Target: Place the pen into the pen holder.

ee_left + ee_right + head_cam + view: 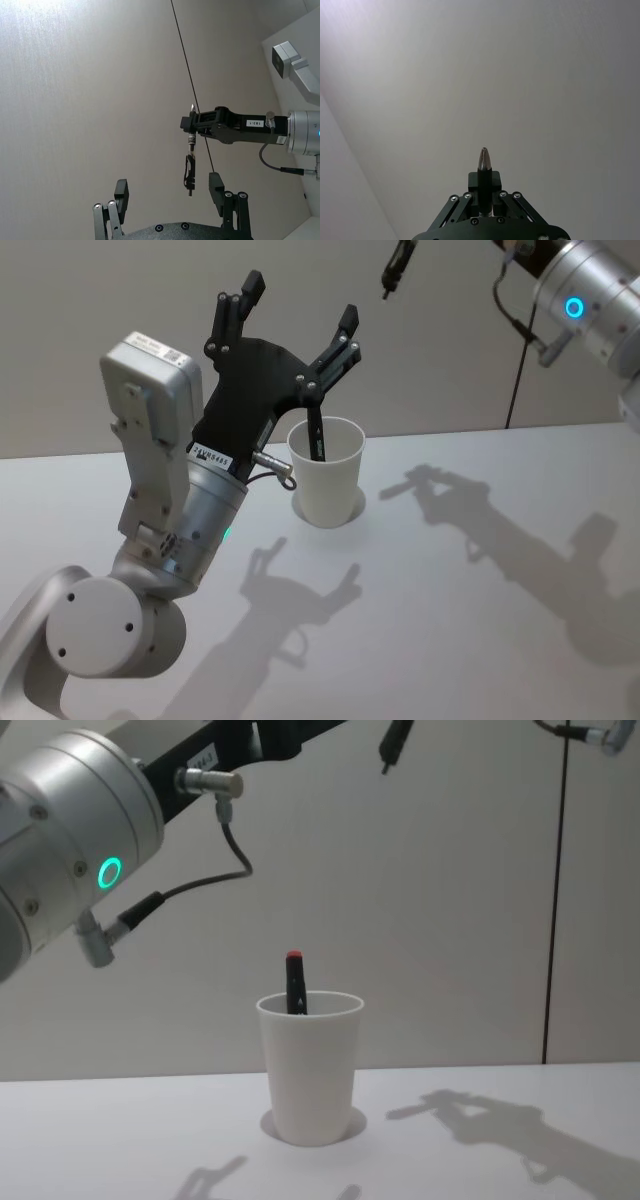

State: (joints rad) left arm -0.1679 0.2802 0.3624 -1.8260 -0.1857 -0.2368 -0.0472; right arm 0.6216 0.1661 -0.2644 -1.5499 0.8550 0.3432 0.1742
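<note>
Red-capped pen [295, 985] is leaning inside the pen holder [310, 1070] right now, red end poking up above the rolled rim, lower part down in the white cup. That is all the cup is holding, and it is standing upright on the table [480, 620].

Up high, the right gripper [190, 125] is clamping a second pen [190, 165], a dark one held point-up well above the table and off to the right of the cup rather than over its mouth. The left gripper [300, 298] is hovering with its fingers spread wide and nothing in them, raised in front of and above the cup's left side.

Here is where it could be going wrong:
- If that second pen is let go from this height or this far off line, it is likely missing the opening or glancing off the rim.
- The cup looks light, so a knock from a falling pen or from the left arm beside it could be tipping it and spilling the pen already inside.
- The leaning pen is narrowing the free opening.
</note>
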